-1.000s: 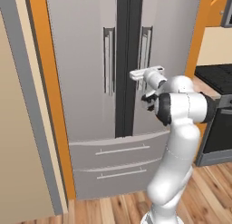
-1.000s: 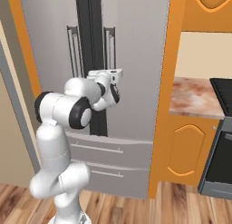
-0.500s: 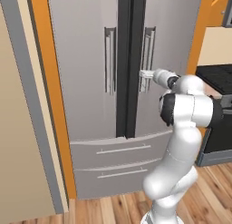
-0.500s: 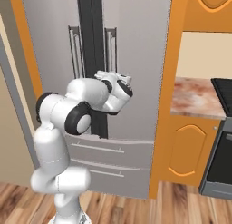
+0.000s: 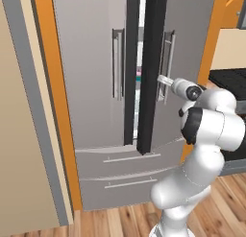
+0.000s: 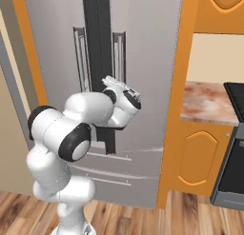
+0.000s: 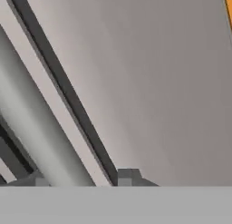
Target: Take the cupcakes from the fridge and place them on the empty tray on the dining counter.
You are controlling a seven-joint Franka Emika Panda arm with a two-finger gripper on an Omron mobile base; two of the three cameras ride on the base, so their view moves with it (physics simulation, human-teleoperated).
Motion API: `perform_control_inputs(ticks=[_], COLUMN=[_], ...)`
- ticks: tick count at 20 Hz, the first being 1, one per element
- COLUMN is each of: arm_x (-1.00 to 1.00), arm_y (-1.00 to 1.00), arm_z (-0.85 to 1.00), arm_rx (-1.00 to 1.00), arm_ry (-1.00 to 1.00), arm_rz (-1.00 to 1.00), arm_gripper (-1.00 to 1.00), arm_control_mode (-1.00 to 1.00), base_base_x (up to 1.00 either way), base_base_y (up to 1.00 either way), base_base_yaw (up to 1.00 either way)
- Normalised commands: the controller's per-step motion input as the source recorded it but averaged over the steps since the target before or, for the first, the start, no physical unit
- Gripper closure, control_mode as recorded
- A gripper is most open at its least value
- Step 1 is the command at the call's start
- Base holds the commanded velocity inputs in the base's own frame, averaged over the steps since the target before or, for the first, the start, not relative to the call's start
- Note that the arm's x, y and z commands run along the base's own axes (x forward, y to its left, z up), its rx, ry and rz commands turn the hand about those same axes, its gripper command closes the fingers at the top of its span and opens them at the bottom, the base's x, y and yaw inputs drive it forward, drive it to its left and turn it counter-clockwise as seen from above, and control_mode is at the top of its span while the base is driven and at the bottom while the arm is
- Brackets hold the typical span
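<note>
Steel-grey, the tall French-door fridge stands ahead of me in the left base view with its right door swung a little out; through the narrow gap by the black centre strip I see pale shelving and a small pink-teal speck that may be one of the cupcakes, though it is too small to be sure; I judge the door heavy, rigid and smooth-faced, so the right-hand vertical bar handle is the one sound place to take hold; the cupcakes themselves should be light, soft-topped and easily crushed, best pinched low at the wrapper. My white arm rises from the lower right, elbow bent high, forearm reaching level, and the pincer meets that handle about midway down its length.

From the right base view, the arm folds across from the lower left, wrist turned toward the door; the pincer sits at the handle, beside the dark strip, with the pinkish marbled countertop well apart to the right.

Looking along the hand, the brushed bar handle runs diagonally between the two dark fingertips, one on each side of it; I read the pincer as clenched around the handle, though I cannot tell whether both pads touch.
</note>
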Motion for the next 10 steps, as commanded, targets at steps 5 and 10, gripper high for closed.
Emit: perform_control_inputs(ticks=[5, 10], arm_x=[-1.00, -1.00], arm_y=[-1.00, -1.00], arm_z=[0.00, 0.00], arm_rx=[0.36, 0.34], arm_ry=[0.15, 0.22], arm_rz=[-0.01, 0.00], arm_gripper=[1.00, 1.00], arm_control_mode=[-1.00, -1.00], base_base_x=[0.00, 0.00], base_base_y=[0.00, 0.00], base_base_yaw=[0.00, 0.00])
